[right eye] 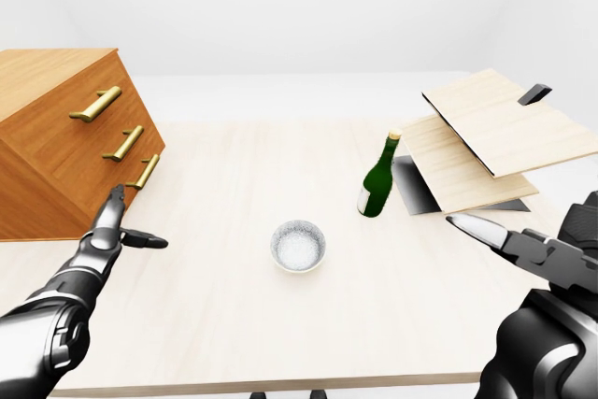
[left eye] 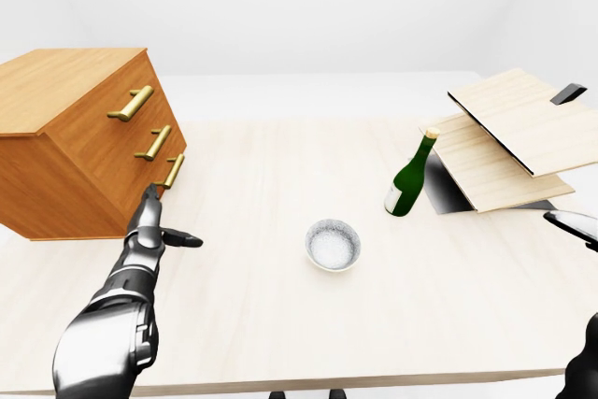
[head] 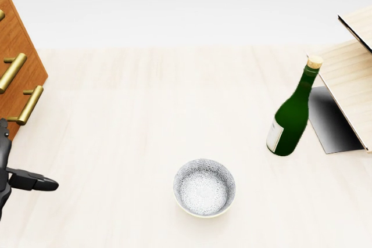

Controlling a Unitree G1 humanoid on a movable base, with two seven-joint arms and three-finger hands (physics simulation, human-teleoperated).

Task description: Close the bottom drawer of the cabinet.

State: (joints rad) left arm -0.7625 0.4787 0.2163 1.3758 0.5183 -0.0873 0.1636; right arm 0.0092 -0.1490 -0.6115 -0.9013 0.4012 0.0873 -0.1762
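Observation:
The wooden cabinet (left eye: 84, 128) stands at the left of the table, tilted, with three brass handles. Its bottom drawer (left eye: 166, 175) sits flush with the cabinet face, its brass handle (left eye: 173, 170) showing. My left hand (left eye: 154, 221) is open, its fingertips (left eye: 148, 195) pointing up at the drawer's lower edge, thumb out to the right; whether they touch is unclear. My right hand (right eye: 509, 240) is open and empty at the right edge of the right-eye view, far from the cabinet.
A patterned bowl (left eye: 333, 244) sits mid-table. A green bottle with a cork (left eye: 408, 178) stands right of it. Tilted wooden boards (left eye: 509, 133) lean at the far right. The table's near edge (left eye: 327, 382) runs along the bottom.

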